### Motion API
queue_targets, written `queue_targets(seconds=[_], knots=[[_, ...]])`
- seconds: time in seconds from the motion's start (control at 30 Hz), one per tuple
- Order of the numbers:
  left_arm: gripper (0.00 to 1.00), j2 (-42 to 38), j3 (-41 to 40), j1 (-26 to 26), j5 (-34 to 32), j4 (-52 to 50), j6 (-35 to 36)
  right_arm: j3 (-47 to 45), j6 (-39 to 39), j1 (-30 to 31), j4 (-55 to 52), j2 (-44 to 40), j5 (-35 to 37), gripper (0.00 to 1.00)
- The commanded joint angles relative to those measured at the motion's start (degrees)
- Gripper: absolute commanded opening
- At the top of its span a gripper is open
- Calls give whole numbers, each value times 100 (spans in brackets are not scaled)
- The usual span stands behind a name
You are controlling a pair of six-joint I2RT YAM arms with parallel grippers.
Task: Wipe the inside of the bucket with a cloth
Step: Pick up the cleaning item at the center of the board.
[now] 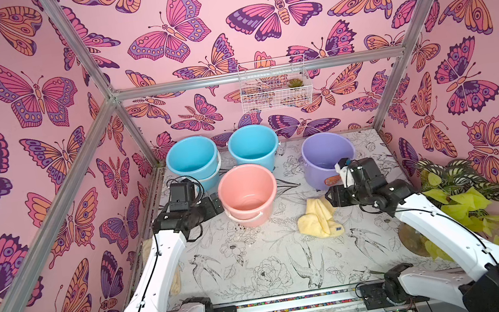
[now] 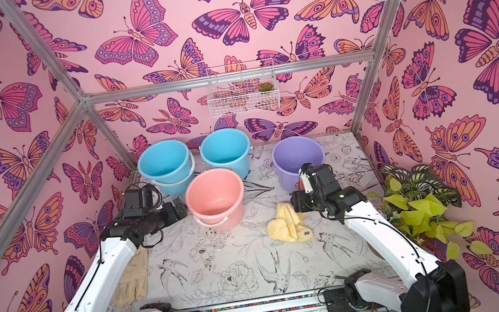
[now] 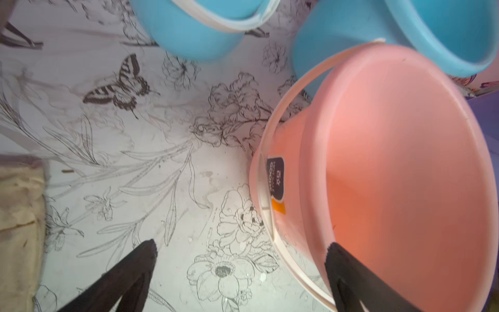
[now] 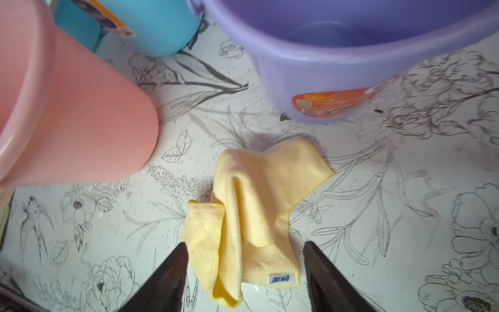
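Pink butterfly walls (image 1: 203,4), aluminium frame (image 1: 165,88), wire basket (image 1: 276,95); floral-sketch tabletop (image 1: 255,255), leafy plant (image 1: 459,193)

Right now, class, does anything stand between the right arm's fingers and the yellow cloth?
Nothing visible does. The right fingers stand apart over the yellow cloth, its labelled end between them on the table.

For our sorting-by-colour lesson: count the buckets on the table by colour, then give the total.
Blue buckets: 2
Pink bucket: 1
Purple bucket: 1
Total: 4
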Motion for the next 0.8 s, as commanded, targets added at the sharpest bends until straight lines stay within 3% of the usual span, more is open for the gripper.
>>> queue_targets(seconds=[0.0,0.2,0.43,0.6,0.77], knots=[[100,123,122,139,828,-663,-339,217,-450,415,-501,355,86,70],[99,57,253,190,1367,-640,-293,528,-996,1030,-684,1110,638,83],[99,-530,192,192,533,-653,-536,921,-1501,1460,-784,2043,1455,100],[99,-823,80,191,443,-645,-710,1203,-1871,1514,-898,2688,2099,99],[99,-895,105,189,512,-658,-667,1335,-2072,1511,-911,3103,2034,99]])
